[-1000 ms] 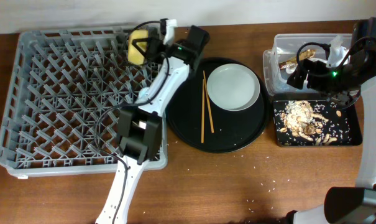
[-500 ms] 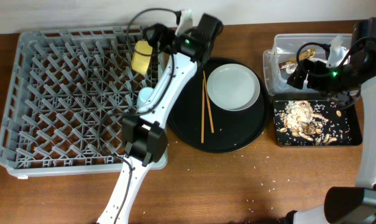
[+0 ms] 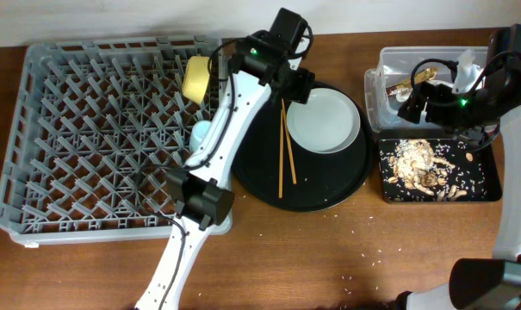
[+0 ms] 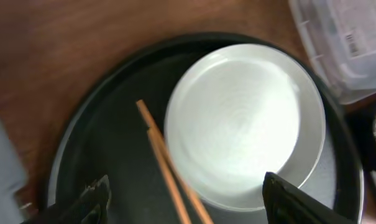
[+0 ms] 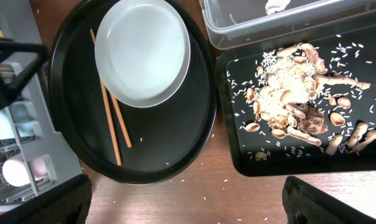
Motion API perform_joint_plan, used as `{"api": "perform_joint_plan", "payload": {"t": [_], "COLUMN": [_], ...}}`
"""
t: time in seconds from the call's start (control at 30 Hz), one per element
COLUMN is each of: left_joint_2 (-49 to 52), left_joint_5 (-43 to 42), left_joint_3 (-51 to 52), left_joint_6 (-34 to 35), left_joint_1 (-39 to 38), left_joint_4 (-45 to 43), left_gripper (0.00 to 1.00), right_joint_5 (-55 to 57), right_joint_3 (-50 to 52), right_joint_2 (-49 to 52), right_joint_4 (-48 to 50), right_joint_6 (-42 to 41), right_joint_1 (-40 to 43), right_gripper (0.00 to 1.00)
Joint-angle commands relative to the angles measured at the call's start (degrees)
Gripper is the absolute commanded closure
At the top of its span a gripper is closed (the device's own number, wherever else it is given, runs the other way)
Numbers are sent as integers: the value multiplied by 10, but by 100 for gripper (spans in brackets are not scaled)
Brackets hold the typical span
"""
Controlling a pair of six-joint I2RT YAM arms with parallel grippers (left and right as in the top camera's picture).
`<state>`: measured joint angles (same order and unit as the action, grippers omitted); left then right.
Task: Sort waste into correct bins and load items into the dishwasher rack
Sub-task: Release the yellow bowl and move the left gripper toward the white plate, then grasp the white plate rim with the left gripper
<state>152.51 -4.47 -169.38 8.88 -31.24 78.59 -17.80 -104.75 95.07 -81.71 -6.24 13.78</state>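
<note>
Left gripper (image 4: 188,208): fingers spread wide, empty, above pale grey-green plate (image 3: 323,120) on round black tray (image 3: 260,172). Chopsticks (image 3: 284,146) on tray, just left of plate. Yellow bowl (image 3: 194,79) in dishwasher rack (image 3: 79,146), far right corner. Right gripper (image 5: 188,208): spread, empty, by clear tub (image 3: 374,95).

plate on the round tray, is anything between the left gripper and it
Nothing visible does. The left gripper hangs open right above the plate, whose top is bare. The chopsticks lie on the round black tray alongside the plate's rim, not across its top.
</note>
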Motion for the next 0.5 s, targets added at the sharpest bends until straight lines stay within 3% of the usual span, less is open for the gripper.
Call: {"api": "perform_joint_plan", "payload": {"t": [0.0,0.17,0.37,0.47], "left_joint_2": [71,120,127,127], "left_joint_5": [-21,30,68,69], "left_joint_3": [4,4,-6,-30], "left_joint_6": [75,130,142,94], "left_joint_1": [-28,-29,-30,-30], "left_joint_4": [-34,-88,-110,-104], "left_gripper": [23,37,37,37], "right_joint_5": [5,5,5,5], "right_joint_3": [-5,-5,-5,-5], "right_joint_2": [-7,-7,-7,-7], "right_joint_4": [0,0,0,0], "right_joint_6": [-2,-2,-2,-2], "right_joint_1": [-3,-3,-3,-3], "right_gripper": [2,2,2,2]}}
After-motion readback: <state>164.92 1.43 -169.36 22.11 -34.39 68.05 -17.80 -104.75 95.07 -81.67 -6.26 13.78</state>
